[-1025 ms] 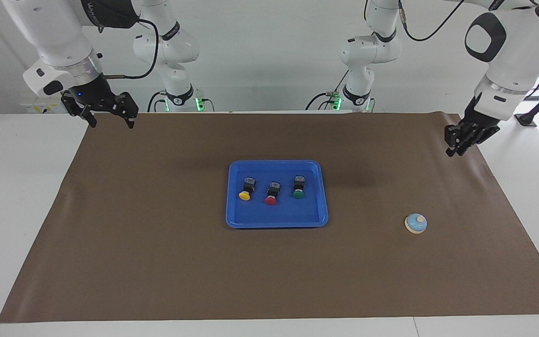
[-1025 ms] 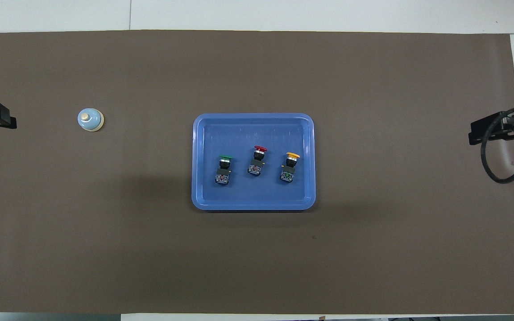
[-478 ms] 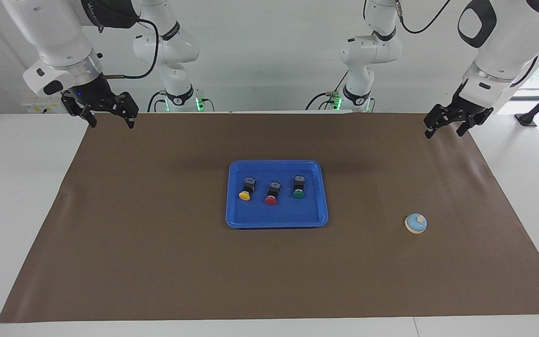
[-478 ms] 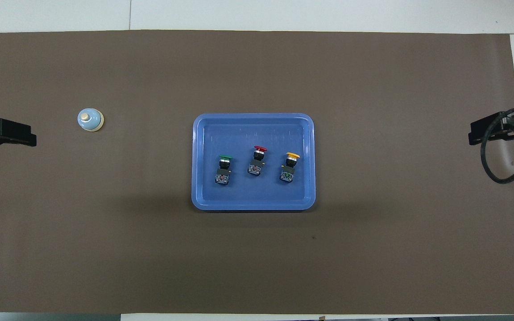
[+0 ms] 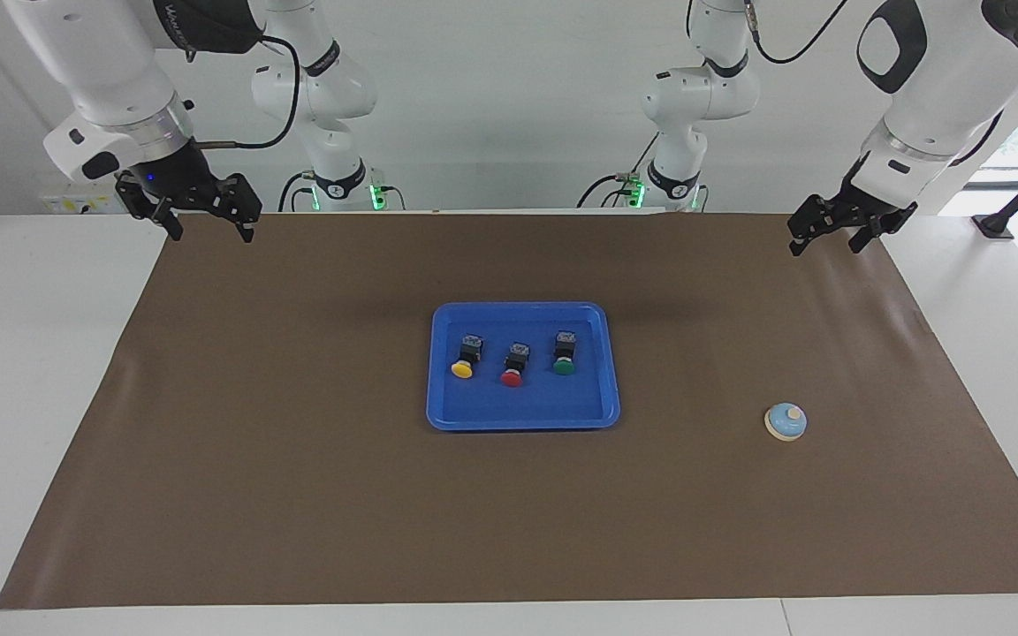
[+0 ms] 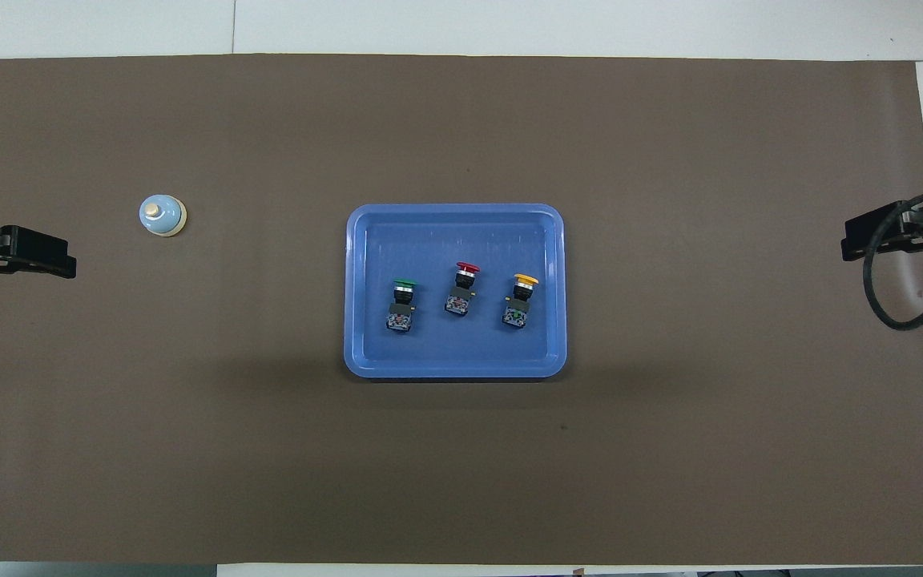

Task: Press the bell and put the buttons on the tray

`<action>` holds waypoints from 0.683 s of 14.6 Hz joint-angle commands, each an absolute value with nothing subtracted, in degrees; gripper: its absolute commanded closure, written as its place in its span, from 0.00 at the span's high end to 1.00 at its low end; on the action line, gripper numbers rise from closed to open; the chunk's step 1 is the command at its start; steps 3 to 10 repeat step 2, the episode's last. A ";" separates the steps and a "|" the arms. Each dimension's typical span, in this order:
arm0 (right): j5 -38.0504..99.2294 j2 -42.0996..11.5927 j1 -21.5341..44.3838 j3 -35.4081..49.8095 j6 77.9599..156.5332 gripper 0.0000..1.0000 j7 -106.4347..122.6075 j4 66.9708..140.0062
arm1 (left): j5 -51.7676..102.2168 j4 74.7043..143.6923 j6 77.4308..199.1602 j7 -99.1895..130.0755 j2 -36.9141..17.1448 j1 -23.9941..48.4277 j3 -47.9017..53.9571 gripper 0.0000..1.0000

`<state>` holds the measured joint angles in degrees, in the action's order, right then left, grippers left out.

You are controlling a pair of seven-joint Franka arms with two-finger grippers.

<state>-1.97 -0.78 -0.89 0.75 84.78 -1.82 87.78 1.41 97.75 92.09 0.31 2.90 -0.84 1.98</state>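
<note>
- Well apart from both grippers, three buttons (image 5: pixel 512 360) lie in the tray (image 5: pixel 522 419).
- Left gripper (image 5: pixel 826 234) and right gripper (image 5: pixel 205 219): fingers wide, empty.
- Nothing left, seemingly.

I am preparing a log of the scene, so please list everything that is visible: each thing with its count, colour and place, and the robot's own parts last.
tray: one, bright blue, middle of the mat.
buttons: three on the tray, side by side: green toward the left arm's end, red in the middle, yellow toward the right arm's end.
bell: one, light blue with cream knob, on the mat toward the left arm's end, apart from the tray.
mat: one, brown, covers most of the white table.
left end effector: black, open, empty, over its corner of the mat.
right end effector: black, open, empty, over its corner of the mat.
</note>
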 commanded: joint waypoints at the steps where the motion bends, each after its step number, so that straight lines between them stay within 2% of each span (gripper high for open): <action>1: -2.64 0.35 -2.02 1.67 85.17 1.00 -1.23 89.21 | 0.97 96.86 90.53 0.53 3.08 -0.09 1.49 1.00; 10: -2.55 0.35 -2.02 1.67 85.17 1.00 -1.23 89.12 | 0.97 96.59 90.27 0.53 2.99 -0.17 1.49 1.00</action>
